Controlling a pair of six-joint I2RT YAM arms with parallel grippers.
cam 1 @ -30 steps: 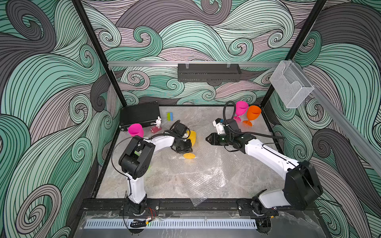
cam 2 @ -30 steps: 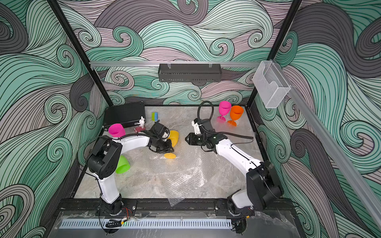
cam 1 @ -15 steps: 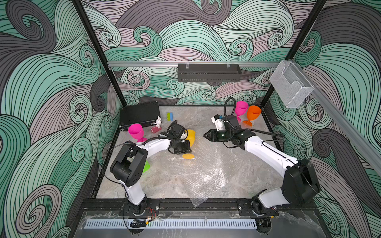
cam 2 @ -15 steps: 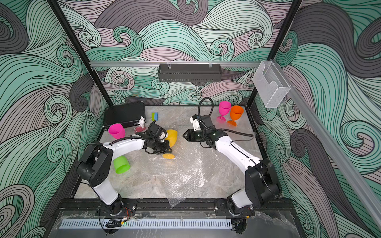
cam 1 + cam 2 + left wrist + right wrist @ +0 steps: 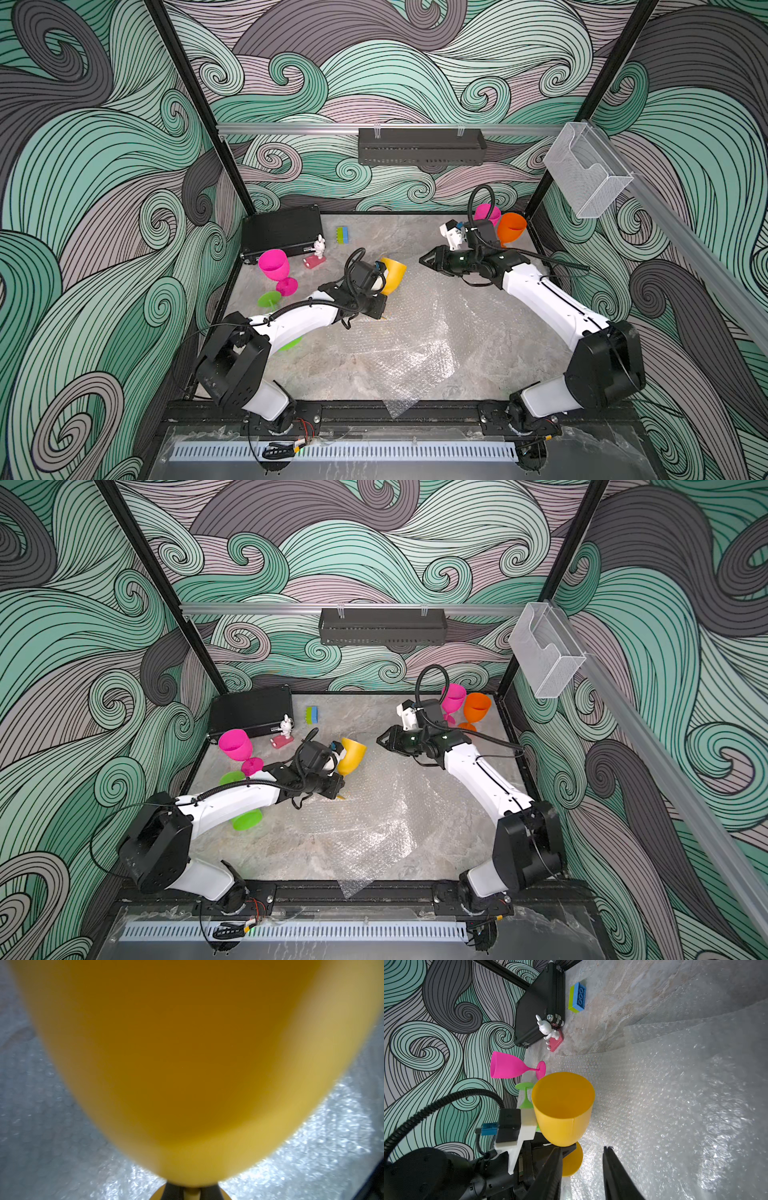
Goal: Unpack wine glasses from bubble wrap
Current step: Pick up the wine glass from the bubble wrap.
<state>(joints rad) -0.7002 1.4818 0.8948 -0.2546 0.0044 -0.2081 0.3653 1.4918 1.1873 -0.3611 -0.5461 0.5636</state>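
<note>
Goblet work, late stage. The yellow goblet [image 5: 392, 274] is free of wrapping: bare plastic, tilted, its cup mouth turned toward the right arm. The left gripper [image 5: 192, 1192] is closed tight on its thin stem, just under the cup; the left wrist view shows the stem pinched between the two dark fingers.

The right gripper [image 5: 430, 262] hangs near the cup mouth, not touching it. Its jaws stand partly apart with nothing between them.

The bubble wrap [image 5: 415, 345] lies spread flat on the table [image 5: 374, 232] below both arms, one corner hanging over the front edge. No goblet shows inside it.

- Back right corner: second magenta goblet [image 5: 487, 214] and orange goblet [image 5: 512, 228], upright, side by side.
- Left side: magenta goblet [image 5: 274, 266] upright; lime goblet [image 5: 247, 820] on its side, partly under the left arm.

Judgement: unwrapping looks done for this one, and handing it to the right gripper is the step in hand. The next move calls for closing the right gripper on the cup, then releasing the stem with the left. The lime goblet probably wants standing up afterwards.
</note>
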